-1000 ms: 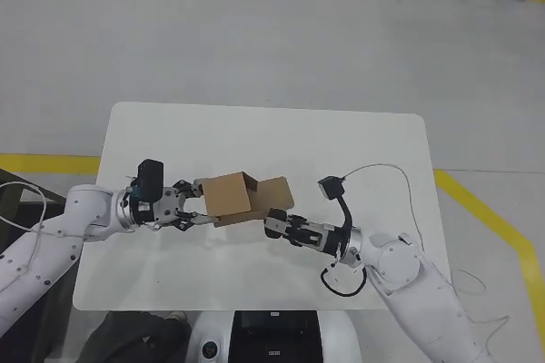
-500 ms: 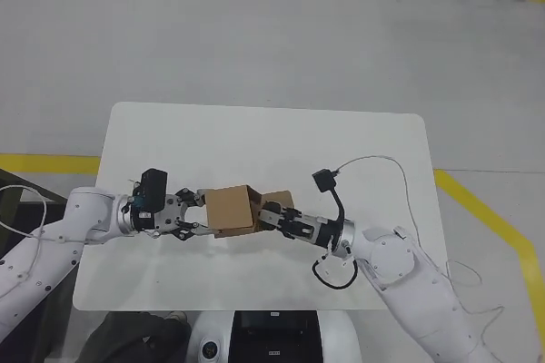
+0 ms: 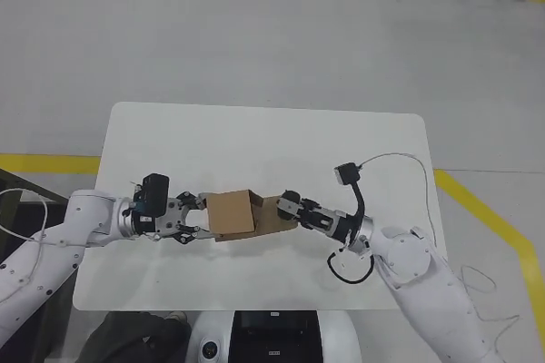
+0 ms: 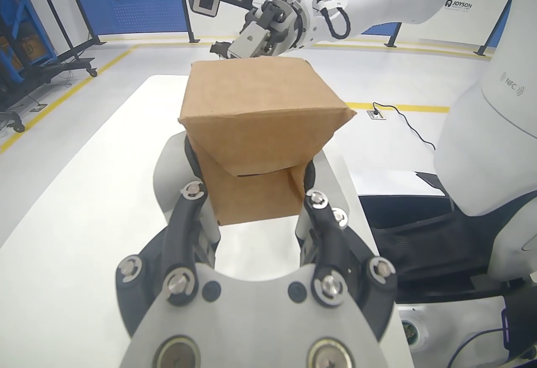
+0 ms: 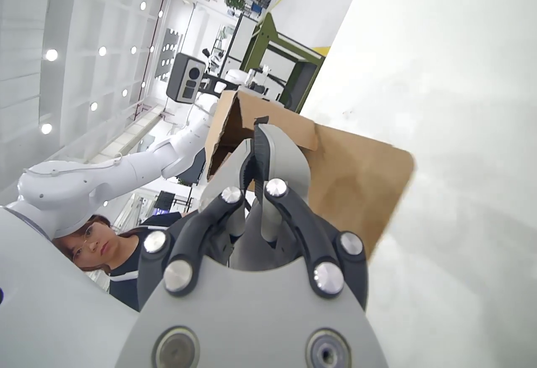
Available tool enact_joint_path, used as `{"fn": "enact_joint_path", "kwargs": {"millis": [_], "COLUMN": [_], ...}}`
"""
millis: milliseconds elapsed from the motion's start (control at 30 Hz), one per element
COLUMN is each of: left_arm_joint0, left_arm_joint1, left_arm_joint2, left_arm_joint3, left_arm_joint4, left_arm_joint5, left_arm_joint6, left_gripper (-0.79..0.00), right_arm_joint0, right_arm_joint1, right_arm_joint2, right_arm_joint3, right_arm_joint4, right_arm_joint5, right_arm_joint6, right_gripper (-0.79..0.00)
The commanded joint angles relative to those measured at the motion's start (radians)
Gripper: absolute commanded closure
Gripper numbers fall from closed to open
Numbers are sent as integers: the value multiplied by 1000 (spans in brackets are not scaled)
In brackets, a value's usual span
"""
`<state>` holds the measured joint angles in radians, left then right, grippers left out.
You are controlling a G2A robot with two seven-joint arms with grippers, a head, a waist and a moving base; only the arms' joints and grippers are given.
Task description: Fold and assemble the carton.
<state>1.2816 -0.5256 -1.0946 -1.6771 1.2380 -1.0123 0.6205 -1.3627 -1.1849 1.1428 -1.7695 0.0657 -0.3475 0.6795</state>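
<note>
White table (image 3: 345,145) lies beneath the carton (image 3: 230,213) in our top view. The left gripper (image 3: 193,220) is at one end of the carton and the right gripper (image 3: 286,205) at the opposite, flapped end. From the left wrist we see that arm's fingers (image 4: 184,210) clamped on either side of the carton's near end. From the right wrist we see the fingers (image 5: 277,151) drawn together, with their tips against the carton's open flap.

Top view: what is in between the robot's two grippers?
The brown carton is between them. In the top view, the left gripper is at one end and the right gripper at the other.
</note>
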Motion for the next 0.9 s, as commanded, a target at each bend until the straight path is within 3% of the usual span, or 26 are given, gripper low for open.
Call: {"fn": "enact_joint_path", "kwargs": {"millis": [0,167,533,867], "left_arm_joint0": [6,21,35,5], "left_arm_joint1": [0,3,3,-9], "left_arm_joint2": [-6,-25,-36,-13], "left_arm_joint3": [-2,-8,-22,7], "left_arm_joint4": [2,12,26,22], "left_arm_joint5": [0,0,0,0], "left_arm_joint6": [10,34,44,-26], "left_gripper": [-357,-357,-336,-336], "right_arm_joint0": [-22,-39,55,86], "right_arm_joint1": [7,17,-8,-11], "right_arm_joint2": [49,111,-52,-72], "right_arm_joint3": [0,42,139,95], "right_arm_joint4": [16,58,80,36], "right_arm_joint5": [23,98,141,130], "right_arm_joint6": [-7,-4,58,50], "right_gripper": [0,0,0,0]}}
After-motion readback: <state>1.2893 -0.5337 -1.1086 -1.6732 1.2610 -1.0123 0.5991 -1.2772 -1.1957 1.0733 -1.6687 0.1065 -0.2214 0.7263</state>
